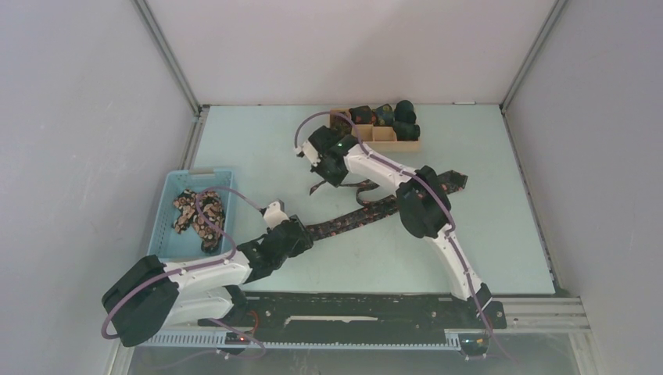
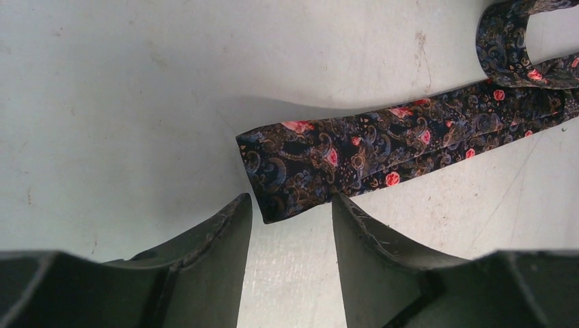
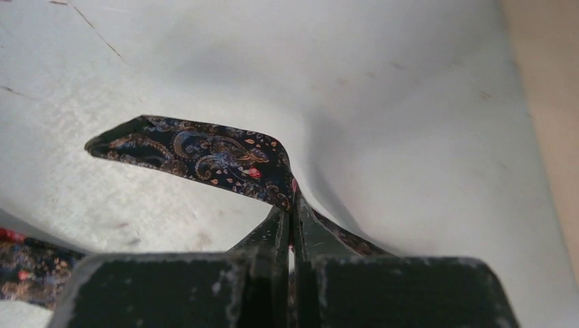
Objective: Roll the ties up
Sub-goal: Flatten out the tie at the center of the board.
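- Checking the table [image 1: 258,148] first: one long tie [image 1: 352,219] lies on it unrolled. It runs from one gripper to the other with a bend along the way.
- The basket [image 1: 202,171] is off to the left of the left gripper [image 2: 290,205]. It has a heap of loose ties [image 1: 199,215] in it, so I'd say there's plenty left to do.
- The tray [image 1: 385,134] is just beyond the right gripper [image 3: 292,215]. A few rolled ties [image 1: 404,117] sit in its slots and at least one slot is bare. That's the finished part.
- The right gripper's jaws are pressed together, pinching the tie near one end. That end sticks up off the table ahead of the tips.
- The left gripper's jaws are spread. The tie's folded middle lies flat right at the gap between the tips, and as far as I can see it isn't pinched.
- My take is that this tie hasn't got a single turn in it, so the roll hasn't started.
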